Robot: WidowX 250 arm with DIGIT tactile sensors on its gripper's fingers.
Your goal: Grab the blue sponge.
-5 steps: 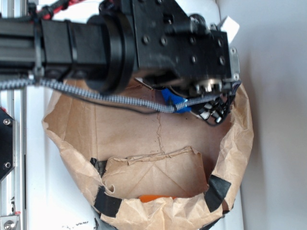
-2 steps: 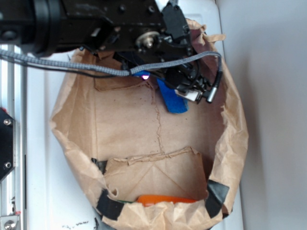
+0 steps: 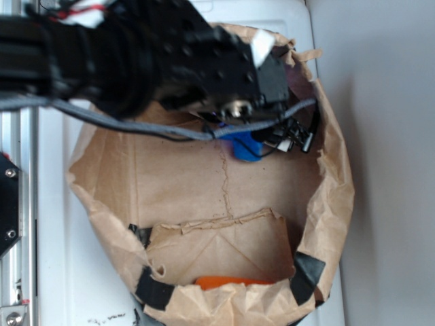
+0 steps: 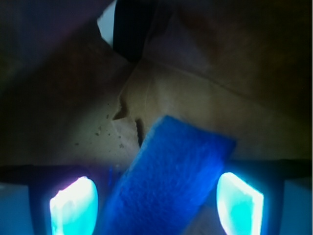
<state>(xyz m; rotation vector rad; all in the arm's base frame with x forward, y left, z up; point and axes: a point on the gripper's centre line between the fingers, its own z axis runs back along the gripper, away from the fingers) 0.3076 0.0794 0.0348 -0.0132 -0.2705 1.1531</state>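
Having been lowered into the paper bag (image 3: 326,204) since a moment ago, the gripper (image 4: 156,196) is now positioned with its open fingers (image 4: 73,205) straddling the blue sponge (image 4: 166,176) on the bag floor, so closure is judged next.

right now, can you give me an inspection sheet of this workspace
surface: crumpled brown paper bag laid open on a white table, black tape at its near corners
job's things: blue sponge lies tilted on the paper, between the two fingers
clutter: flat orange object at the bag's near edge, partly hidden by a paper fold
grippers: gripper open, straddling the sponge; contact cannot be told
cables: grey braided cable runs across the arm above the bag
surroundings: metal rail at the left, pale wall at the right
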